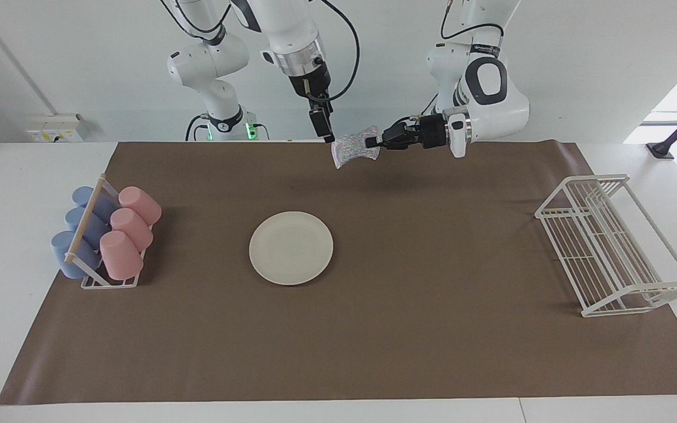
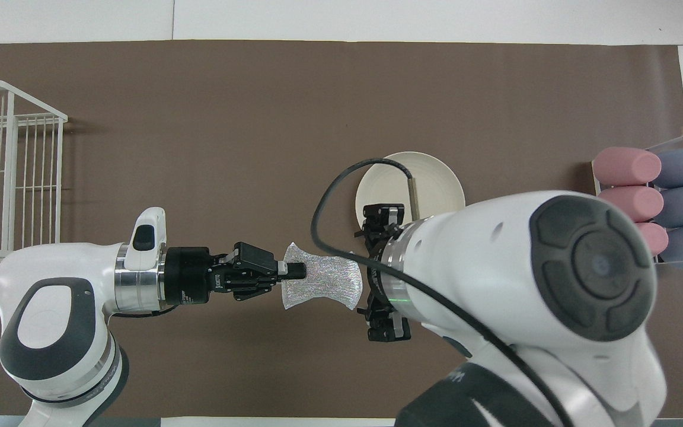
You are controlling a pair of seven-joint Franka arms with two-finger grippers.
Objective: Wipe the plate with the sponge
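Observation:
My left gripper (image 1: 374, 143) (image 2: 297, 271) is shut on one end of the silvery, crinkled sponge (image 1: 352, 148) (image 2: 324, 283). It holds the sponge level in the air over the mat's middle, a little toward the robots, midway along the table. My right gripper (image 1: 327, 134) (image 2: 372, 274) hangs open, pointing down right at the sponge's free end; I cannot tell whether it touches it. The cream-white plate (image 1: 291, 248) (image 2: 433, 178) lies flat on the mat, below and apart from both grippers. In the overhead view the right arm covers part of the plate.
A small rack of pink and blue cups (image 1: 106, 235) (image 2: 650, 201) stands at the right arm's end of the table. A white wire rack (image 1: 609, 247) (image 2: 9, 178) stands at the left arm's end. A brown mat (image 1: 432, 329) covers the table.

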